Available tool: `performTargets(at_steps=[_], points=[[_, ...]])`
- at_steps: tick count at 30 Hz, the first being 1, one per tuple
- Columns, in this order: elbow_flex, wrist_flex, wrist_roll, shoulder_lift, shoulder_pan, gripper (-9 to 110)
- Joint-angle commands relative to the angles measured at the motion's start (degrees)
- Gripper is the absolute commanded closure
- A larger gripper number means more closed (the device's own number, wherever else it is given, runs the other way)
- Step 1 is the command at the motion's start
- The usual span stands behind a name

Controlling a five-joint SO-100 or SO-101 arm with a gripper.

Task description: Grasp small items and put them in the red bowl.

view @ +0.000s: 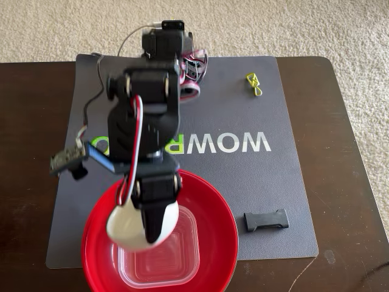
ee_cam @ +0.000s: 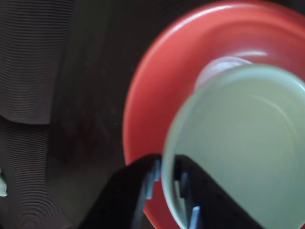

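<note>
In the fixed view we see the arm (view: pixel 149 103) reaching down the middle-left of the frame, and its gripper (view: pixel 152 228) sits at lower left, above the red bowl (view: pixel 213 207). The fingers are closed on the rim of the white bowl (view: pixel 124 228), one inside the wall and one outside. The white bowl hangs tilted, its open mouth facing up and to the left, toward the wrist camera, held over the red bowl's left half.

The wrist view shows the same grip from close by: the white bowl (ee_cam: pixel 243 148) fills the lower right of the frame, its open mouth toward the camera, and the dark fingers (ee_cam: pixel 147 183) pinch its rim at bottom centre with only the wall's thickness between them. Behind it the red bowl (ee_cam: pixel 157 95) arcs across the upper right.

The clear tub (view: pixel 161 261) lies inside the red bowl at the bottom of the fixed view, below the white bowl.

The black piece (view: pixel 265 220) lies flat on the grey mat (view: pixel 243 109) at lower right, just beside the red bowl's rim but apart from it. The yellow-green band (view: pixel 254 84) lies on the mat at upper right, well apart from everything else. The mat rests on a dark table (view: pixel 30 109).
</note>
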Motion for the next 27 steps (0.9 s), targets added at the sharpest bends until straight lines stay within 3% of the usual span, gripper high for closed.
performTargets(at_steps=[1,11,18,22,27], points=[[-6.2,0.8,0.1,-1.8,-3.2,81],[-6.2,5.3,1.3,3.4,-5.4,76],[-1.2,14.2,8.8,16.3,-25.6,75],[10.6,14.2,0.8,14.2,-32.8,75],[13.3,14.2,-13.9,2.6,-29.4,75]])
